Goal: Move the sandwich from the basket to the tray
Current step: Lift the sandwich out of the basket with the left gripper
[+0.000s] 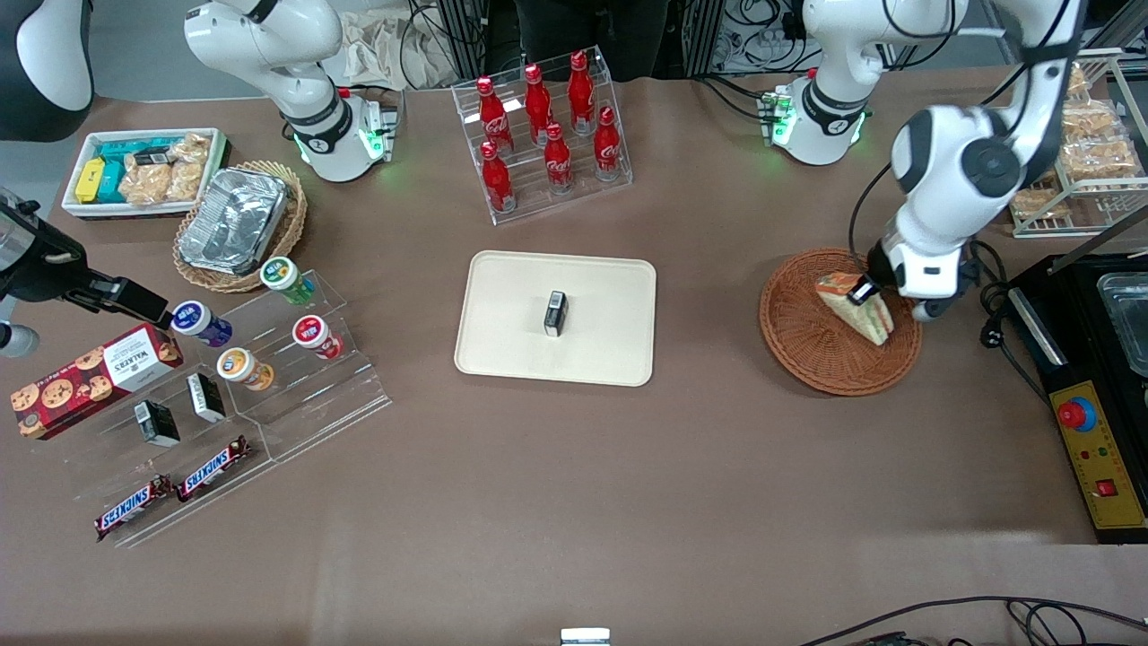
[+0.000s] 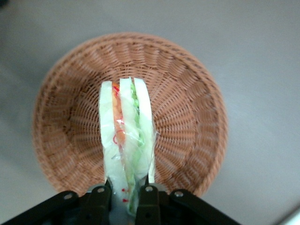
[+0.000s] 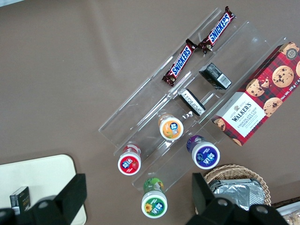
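The sandwich (image 1: 852, 307) is a wrapped triangular wedge with green, orange and red filling; it also shows in the left wrist view (image 2: 126, 136). My left gripper (image 1: 872, 296) is shut on the sandwich and holds it edge-up over the reddish-brown wicker basket (image 1: 807, 336), which fills the left wrist view (image 2: 187, 84) under the sandwich. I cannot tell whether the sandwich still touches the basket. The gripper (image 2: 125, 197) pinches the wedge's near end between both fingers. The cream tray (image 1: 511, 332) lies in the table's middle, toward the parked arm from the basket.
A small black box (image 1: 556, 313) stands on the tray. A rack of red bottles (image 1: 543, 126) stands farther from the camera than the tray. A black control unit (image 1: 1090, 449) lies at the working arm's end. Acrylic shelves with snacks (image 1: 251, 377) lie toward the parked arm's end.
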You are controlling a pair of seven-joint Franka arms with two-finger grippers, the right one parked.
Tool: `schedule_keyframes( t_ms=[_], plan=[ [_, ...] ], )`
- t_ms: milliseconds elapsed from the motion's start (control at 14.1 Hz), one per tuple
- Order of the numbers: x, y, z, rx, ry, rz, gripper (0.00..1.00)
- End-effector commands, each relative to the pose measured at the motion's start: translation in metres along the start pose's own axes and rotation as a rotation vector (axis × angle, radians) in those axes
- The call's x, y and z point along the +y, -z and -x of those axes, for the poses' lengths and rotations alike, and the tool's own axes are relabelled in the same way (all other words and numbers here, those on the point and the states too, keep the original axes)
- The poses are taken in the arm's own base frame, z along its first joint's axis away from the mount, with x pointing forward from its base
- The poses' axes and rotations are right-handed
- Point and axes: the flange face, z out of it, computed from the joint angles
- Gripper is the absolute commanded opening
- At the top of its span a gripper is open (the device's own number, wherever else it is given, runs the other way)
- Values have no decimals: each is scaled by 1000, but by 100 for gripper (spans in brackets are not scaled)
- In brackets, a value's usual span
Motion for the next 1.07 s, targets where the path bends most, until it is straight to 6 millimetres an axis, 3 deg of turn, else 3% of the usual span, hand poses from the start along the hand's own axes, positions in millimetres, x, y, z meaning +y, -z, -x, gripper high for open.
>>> schedule_keyframes(
  t_ms=[0,213,497,711,995],
  plan=[
    [9,81,-11,-26,-168,-26,0],
    [16,156,-21,-34,-333,-23,0],
    [26,201,-14,-29,-486,-2,0],
    [50,215,10,-14,-591,-3,0],
    [90,208,52,-18,-690,3,0]
  ],
)
